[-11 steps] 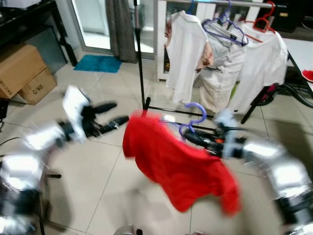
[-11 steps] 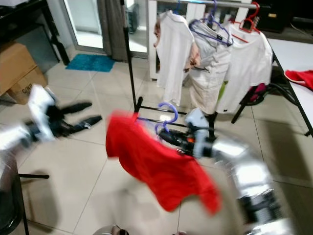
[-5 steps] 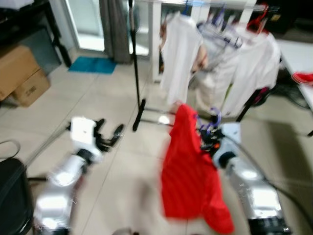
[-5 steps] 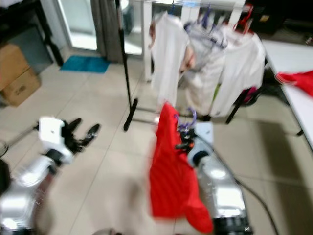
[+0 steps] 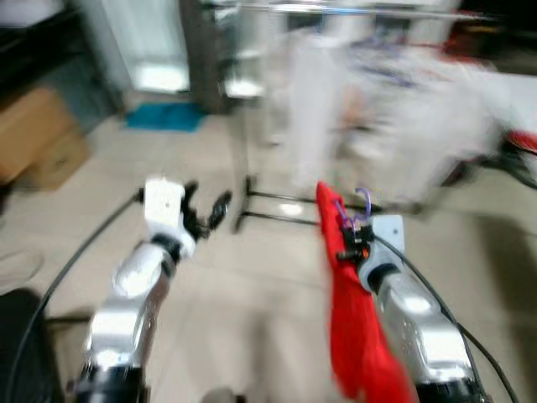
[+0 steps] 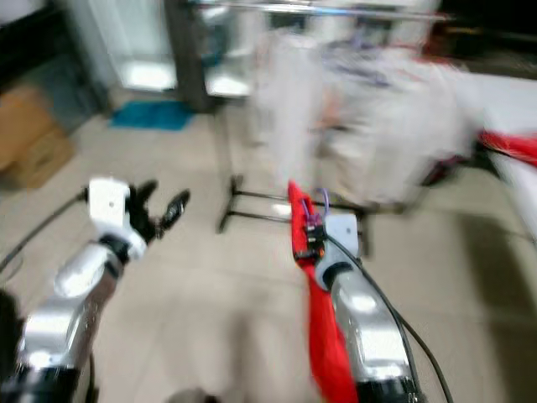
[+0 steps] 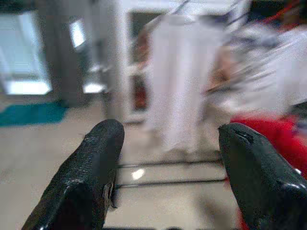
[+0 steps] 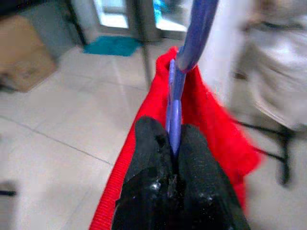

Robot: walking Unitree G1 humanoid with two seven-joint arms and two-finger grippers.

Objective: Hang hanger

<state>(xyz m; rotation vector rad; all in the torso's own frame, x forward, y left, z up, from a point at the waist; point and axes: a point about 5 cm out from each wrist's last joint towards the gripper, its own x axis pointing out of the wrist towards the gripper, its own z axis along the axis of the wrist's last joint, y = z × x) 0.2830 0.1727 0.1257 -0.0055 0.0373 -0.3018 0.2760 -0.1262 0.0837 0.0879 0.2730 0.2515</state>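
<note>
My right gripper (image 8: 170, 146) is shut on a purple hanger (image 8: 184, 62) that carries a red shirt (image 5: 357, 319); the hook (image 5: 362, 201) points up toward the clothes rack (image 5: 352, 10) ahead. The shirt hangs down along my right arm, edge-on. The rack's rail holds several pale garments (image 5: 319, 101), blurred in the eye views. My left gripper (image 5: 205, 214) is open and empty, held out to the left of the rack's black upright (image 5: 239, 109); its two fingers (image 7: 91, 167) frame a white shirt (image 7: 180, 81) on the rack.
The rack's black foot bars (image 5: 277, 201) lie on the tiled floor ahead. Cardboard boxes (image 5: 38, 138) stand at the left, a teal mat (image 5: 164, 117) by the glass door. A red cloth (image 6: 512, 147) lies on a white table at the right.
The camera has moved closer to the rack. My right arm has turned the hanger, so the red shirt now hangs narrow and edge-on. The left gripper stays open.
</note>
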